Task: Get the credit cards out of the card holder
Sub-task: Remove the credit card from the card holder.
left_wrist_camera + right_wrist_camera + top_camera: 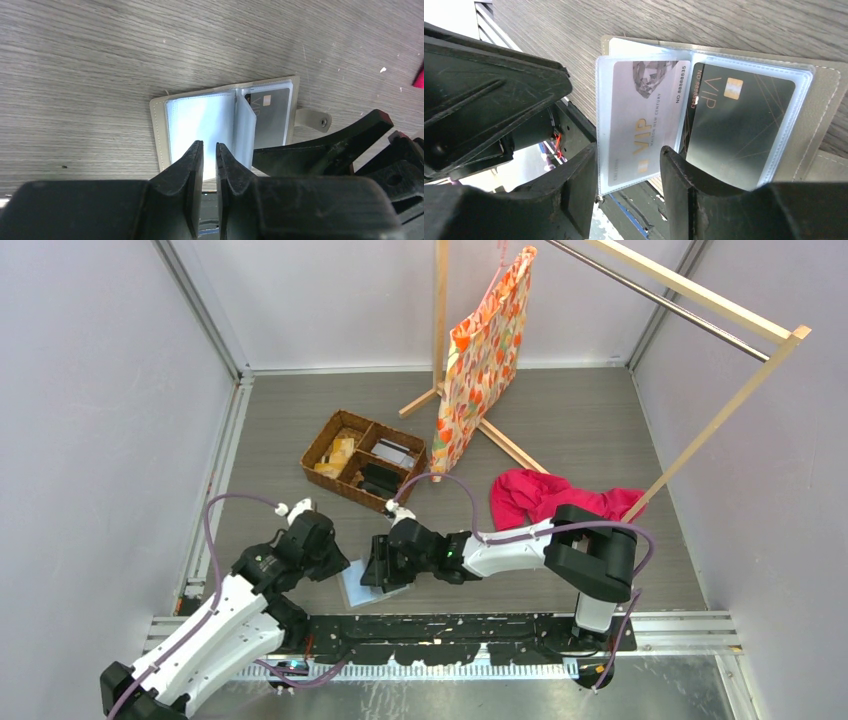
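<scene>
As card holder gapes, two credit cards

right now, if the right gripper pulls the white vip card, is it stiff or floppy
The white card is probably stiff: its edges look straight. Its clear sleeve looks glossy, so it may slide out. The thin card holder likely drags along.

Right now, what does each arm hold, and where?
Right fingers: open around the white VIP card, holding nothing. Left fingers, nearly shut at the card holder's edge: unclear.
</scene>
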You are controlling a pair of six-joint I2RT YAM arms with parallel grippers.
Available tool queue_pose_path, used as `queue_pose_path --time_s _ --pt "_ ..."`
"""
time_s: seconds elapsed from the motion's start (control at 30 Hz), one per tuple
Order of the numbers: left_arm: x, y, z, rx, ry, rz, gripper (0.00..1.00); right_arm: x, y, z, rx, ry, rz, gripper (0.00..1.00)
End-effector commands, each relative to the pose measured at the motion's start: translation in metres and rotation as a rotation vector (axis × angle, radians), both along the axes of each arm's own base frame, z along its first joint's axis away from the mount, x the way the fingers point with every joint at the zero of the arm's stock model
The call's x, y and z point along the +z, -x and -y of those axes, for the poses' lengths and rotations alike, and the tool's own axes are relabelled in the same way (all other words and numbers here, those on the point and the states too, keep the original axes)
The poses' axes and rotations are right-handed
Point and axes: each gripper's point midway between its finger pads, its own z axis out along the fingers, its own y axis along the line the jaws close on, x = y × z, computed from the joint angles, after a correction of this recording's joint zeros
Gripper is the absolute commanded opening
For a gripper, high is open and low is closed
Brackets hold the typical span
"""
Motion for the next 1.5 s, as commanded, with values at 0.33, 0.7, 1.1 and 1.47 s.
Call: queue_pose_path --time_s 0.33,0.7,1.1,1.47 --pt "0.028 -0.008 -0.014 0.077 -0.002 0.096 0.17 0.040 0.023 -0.042 0.220 -0.091 0.008 0.56" --pt "0.014 -0.008 0.027 -0.069 0.127 0.049 0.16 0.026 -0.011 0.012 0.026 0.016 0.068 0.45" --pt "-0.040 0.006 0.024 -0.015 0.113 -0.083 0.12 0.012 -0.022 0.017 -0.020 -0.059 -0.011 0.40" --pt "-0.068 0.016 0.016 0.032 0.086 -0.141 0.11 -0.009 -0.028 0.008 -0.038 -0.048 -0.045 0.40"
